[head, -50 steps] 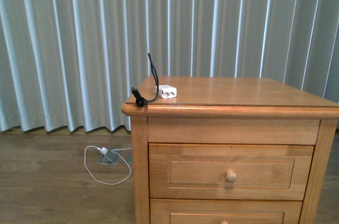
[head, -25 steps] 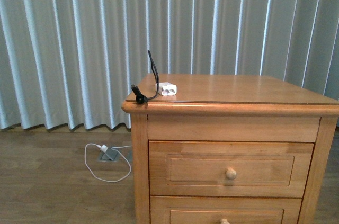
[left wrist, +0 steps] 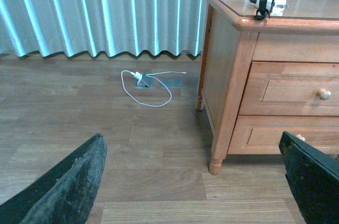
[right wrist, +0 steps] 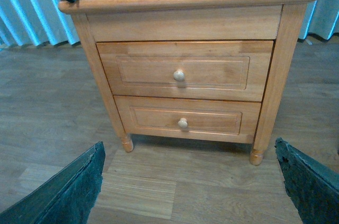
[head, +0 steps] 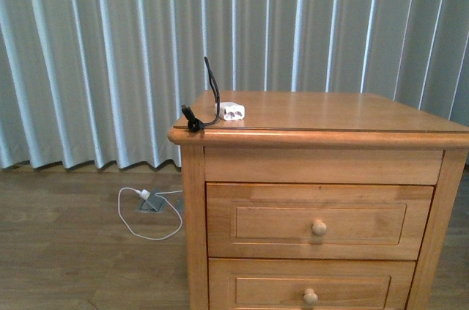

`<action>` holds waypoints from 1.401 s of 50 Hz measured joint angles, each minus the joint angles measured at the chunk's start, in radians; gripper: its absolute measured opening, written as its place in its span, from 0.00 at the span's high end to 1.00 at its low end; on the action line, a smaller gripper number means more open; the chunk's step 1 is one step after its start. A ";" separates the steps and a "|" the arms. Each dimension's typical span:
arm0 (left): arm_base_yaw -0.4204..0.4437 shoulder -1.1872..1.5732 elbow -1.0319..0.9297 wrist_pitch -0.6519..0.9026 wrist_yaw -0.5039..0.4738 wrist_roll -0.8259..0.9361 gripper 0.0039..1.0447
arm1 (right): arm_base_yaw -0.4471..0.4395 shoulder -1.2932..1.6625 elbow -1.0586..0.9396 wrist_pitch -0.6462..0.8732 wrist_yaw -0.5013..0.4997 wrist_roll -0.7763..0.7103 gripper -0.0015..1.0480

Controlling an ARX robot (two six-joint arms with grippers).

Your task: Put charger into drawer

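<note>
Curtains (head: pixel 110 61) of pale grey hang in folds across the whole background, down to a wooden floor (head: pixel 73 251). On that floor stands a honey-coloured nightstand (head: pixel 330 112), whose top shines a little. Under the top sits the drawer (head: pixel 271 222) — pushed fully in, its recessed front flush with the frame — and beneath it a lower drawer (head: pixel 256 288), likewise closed. The left gripper (left wrist: pixel 190 135) shows in its wrist view as two dark fingers spread wide with only floor between them, grasping nothing and well apart from the nightstand. The right gripper (right wrist: pixel 188 142) is released in the same way and faces the two drawer fronts from a distance. A white cable (head: pixel 146 211) lies looped on the floor near the curtains, off the nightstand's left side. The charger (head: pixel 231 111) rests on the top near its front left corner: the white block lies a little in from the front edge, its thin black cable arches upward, and the black connector (head: pixel 192 122) sits right at the corner's rim. One round pale knob (head: pixel 319 227) marks the drawer's middle.
</note>
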 joint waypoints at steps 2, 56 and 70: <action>0.000 0.000 0.000 0.000 0.000 0.000 0.06 | 0.019 0.102 0.020 0.066 0.020 0.013 0.08; 0.000 0.000 0.000 0.000 0.000 0.000 0.06 | 0.224 1.795 1.052 0.509 0.327 0.060 0.08; 0.000 0.000 0.000 0.000 0.000 0.000 0.06 | 0.195 1.937 1.199 0.528 0.358 0.019 0.08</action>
